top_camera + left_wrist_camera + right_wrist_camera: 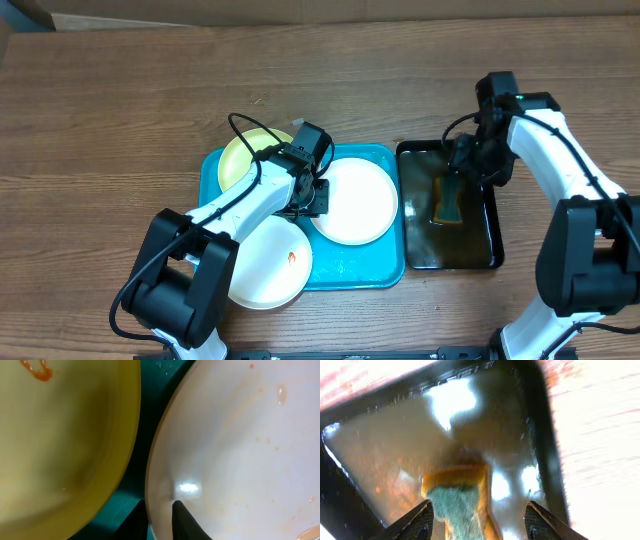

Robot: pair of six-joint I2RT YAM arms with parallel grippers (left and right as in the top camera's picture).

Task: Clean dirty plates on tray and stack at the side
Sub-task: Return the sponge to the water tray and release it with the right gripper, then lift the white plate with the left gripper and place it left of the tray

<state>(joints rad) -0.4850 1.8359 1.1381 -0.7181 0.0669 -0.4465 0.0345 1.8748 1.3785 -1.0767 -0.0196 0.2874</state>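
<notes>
The turquoise tray (360, 265) lies mid-table (120, 120) with all three plates on or against it. The yellow-green plate (245, 155) sits at the tray's 11 o'clock corner, with an orange smear (37, 370) on its face. One white plate (355, 205) fills the 3 o'clock half. The other white plate (262, 268) is at 7 o'clock, overhanging the tray's rim onto the table, and has a small orange mark (292, 258) on it. The left gripper (318, 192) is down at the 9 o'clock rim of the 3 o'clock white plate, just beside the yellow-green one. In the wrist view a dark finger (184, 522) rests inside that rim, which bears faint orange specks. Whether the jaws actually clamp the rim I cannot tell. At 3 o'clock of the turquoise tray sits a black tray (420, 245) of murky water. The right gripper (465, 165) hangs over it with its jaws spread wide. A yellow sponge (462, 505) with a green scouring face lies below and between them, unheld.
</notes>
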